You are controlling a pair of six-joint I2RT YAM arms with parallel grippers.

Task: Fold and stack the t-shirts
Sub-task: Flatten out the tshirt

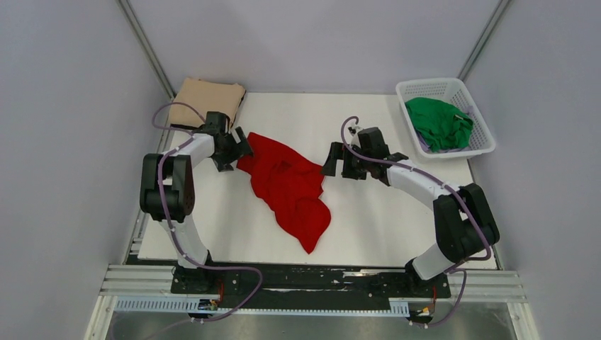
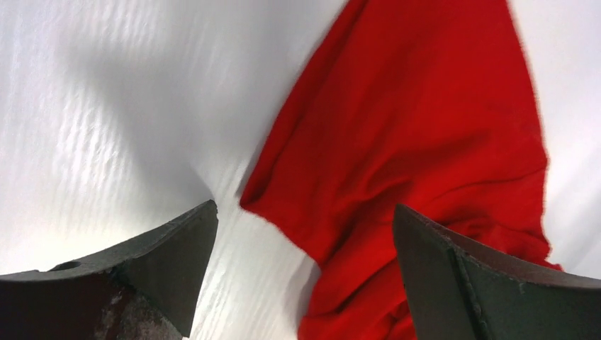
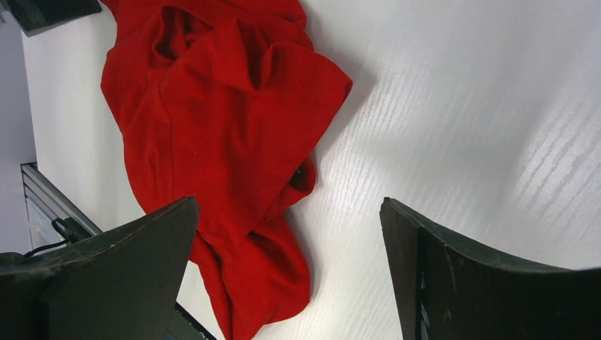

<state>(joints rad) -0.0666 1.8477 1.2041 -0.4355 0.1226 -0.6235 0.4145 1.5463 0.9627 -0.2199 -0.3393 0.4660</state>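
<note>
A bright red t-shirt (image 1: 290, 185) lies crumpled in a long diagonal heap across the middle of the white table (image 1: 368, 219). A tan t-shirt (image 1: 209, 100) sits folded at the far left corner. A green t-shirt (image 1: 439, 122) is bunched inside the white basket (image 1: 482, 134) at the far right. My left gripper (image 1: 239, 150) is open beside the red shirt's upper left edge (image 2: 397, 142), nothing between its fingers. My right gripper (image 1: 332, 161) hangs open just right of the red shirt (image 3: 220, 127), also empty.
Grey walls close in the table on the left, back and right. The arms' bases and a metal rail (image 1: 312, 283) run along the near edge.
</note>
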